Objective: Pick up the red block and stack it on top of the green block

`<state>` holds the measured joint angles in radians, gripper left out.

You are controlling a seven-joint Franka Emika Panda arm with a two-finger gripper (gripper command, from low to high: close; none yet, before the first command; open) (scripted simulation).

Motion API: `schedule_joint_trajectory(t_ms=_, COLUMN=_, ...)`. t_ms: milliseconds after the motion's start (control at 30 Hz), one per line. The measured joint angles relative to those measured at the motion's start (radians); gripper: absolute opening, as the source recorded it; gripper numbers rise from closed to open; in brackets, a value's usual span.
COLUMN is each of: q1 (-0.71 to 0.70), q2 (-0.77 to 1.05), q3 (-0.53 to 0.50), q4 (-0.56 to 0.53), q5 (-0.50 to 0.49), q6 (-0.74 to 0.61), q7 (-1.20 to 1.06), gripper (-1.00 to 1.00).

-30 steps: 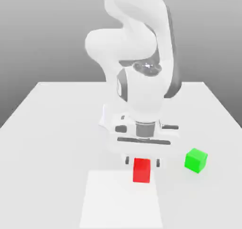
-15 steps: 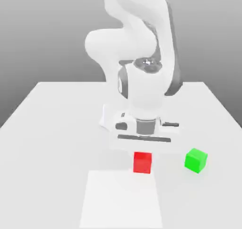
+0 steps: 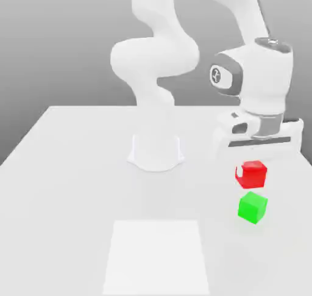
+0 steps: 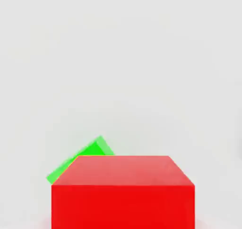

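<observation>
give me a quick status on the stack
End effector shut on small matte red cube, held off the table. Small matte green cube sits right below it, gap between. Nothing in the way.

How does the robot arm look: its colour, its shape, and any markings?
The arm is glossy white, with thick rounded segments and dark grey bands at the wrist joints. One grey joint cap carries a small white mark. The hand is a white block with dark trim.
</observation>
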<state>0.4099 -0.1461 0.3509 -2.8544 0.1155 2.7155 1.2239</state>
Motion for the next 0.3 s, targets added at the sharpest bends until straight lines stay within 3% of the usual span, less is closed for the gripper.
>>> schedule_joint_trajectory(t_ms=167, q1=-0.009, q2=0.174, q3=-0.022, q4=0.007, q5=-0.164, q6=0.159, q7=0.119, gripper=-1.0)
schedule_joint_trajectory(t_ms=200, q1=-0.005, q2=0.202, q3=-0.036, q4=0.009, q5=-0.198, q6=0.184, q7=0.143, gripper=1.0)
schedule_joint_trajectory(t_ms=300, q1=-0.005, q2=0.202, q3=-0.036, q4=0.009, q5=-0.198, q6=0.184, q7=0.143, gripper=1.0)
